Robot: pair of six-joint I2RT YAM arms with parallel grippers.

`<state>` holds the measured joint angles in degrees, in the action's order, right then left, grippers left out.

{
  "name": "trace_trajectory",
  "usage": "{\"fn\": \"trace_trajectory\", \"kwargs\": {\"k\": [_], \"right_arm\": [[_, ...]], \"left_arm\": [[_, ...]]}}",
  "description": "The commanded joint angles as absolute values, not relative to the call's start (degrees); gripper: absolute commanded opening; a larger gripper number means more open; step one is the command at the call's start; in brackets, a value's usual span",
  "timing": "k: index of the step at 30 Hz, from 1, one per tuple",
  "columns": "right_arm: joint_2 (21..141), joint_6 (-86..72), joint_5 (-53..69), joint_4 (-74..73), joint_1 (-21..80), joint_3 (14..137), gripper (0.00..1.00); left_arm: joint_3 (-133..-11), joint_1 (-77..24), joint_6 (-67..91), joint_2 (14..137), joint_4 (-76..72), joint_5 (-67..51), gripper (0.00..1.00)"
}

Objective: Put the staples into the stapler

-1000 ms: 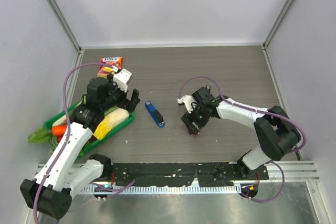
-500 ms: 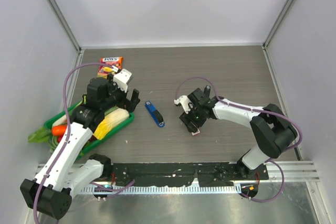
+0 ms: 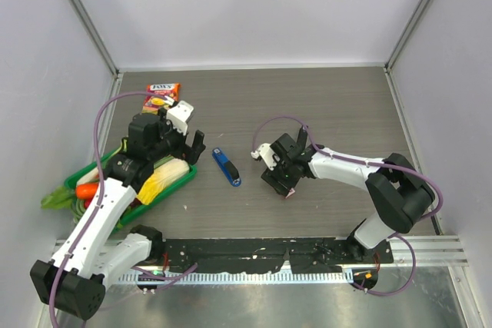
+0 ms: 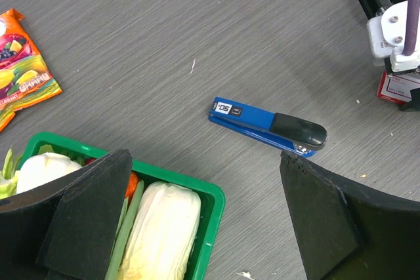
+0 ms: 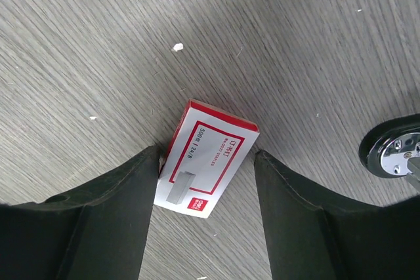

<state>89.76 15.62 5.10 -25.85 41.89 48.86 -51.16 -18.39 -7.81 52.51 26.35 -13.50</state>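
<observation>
Tabletop (image 3: 323,105): dark grey, wood-grain streaks. Stapler (image 4: 266,124): blue body, black nose cap, white print at the rear. Box (image 5: 207,159): white face, red border and sides, grey staple graphic, small red logo square. Tray (image 4: 213,195) at the left edge: green, with pale cream-yellow veg (image 4: 164,227) and one orange piece (image 3: 86,189), maybe carrot. Packet (image 4: 23,73) at the far left corner: orange, fruit print.

The table (image 4: 164,24) shows a matt grey wood grain; the stapler (image 4: 252,121) gleams in glossy blue with a black plastic tip; the box (image 5: 207,160) looks smooth printed cardboard, the packet (image 4: 23,73) shiny.
</observation>
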Motion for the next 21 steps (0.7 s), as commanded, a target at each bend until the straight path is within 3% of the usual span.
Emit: {"fn": "trace_trajectory", "kwargs": {"k": [1,5,6,8,21], "right_arm": [[89.91,17.67,2.99,-29.0,42.19,48.78,0.64],[91.58,18.63,3.43,-30.84,42.63,49.3,0.56],[92.1,18.98,3.6,-31.2,42.71,49.48,0.47],[92.98,19.25,3.95,-32.16,43.07,49.92,0.41],[83.95,21.53,2.2,-30.85,43.33,52.99,0.41]], "left_arm": [[-50.8,-18.54,-8.0,53.08,22.94,-14.15,1.0],[-50.89,-18.46,-7.82,53.26,22.94,-14.15,1.0],[-50.98,-18.54,-7.91,53.44,22.94,-14.15,1.0],[-51.15,-18.54,-7.65,53.61,22.85,-14.15,1.0],[-58.88,-18.63,-7.83,63.78,23.99,-19.94,1.0]]}}
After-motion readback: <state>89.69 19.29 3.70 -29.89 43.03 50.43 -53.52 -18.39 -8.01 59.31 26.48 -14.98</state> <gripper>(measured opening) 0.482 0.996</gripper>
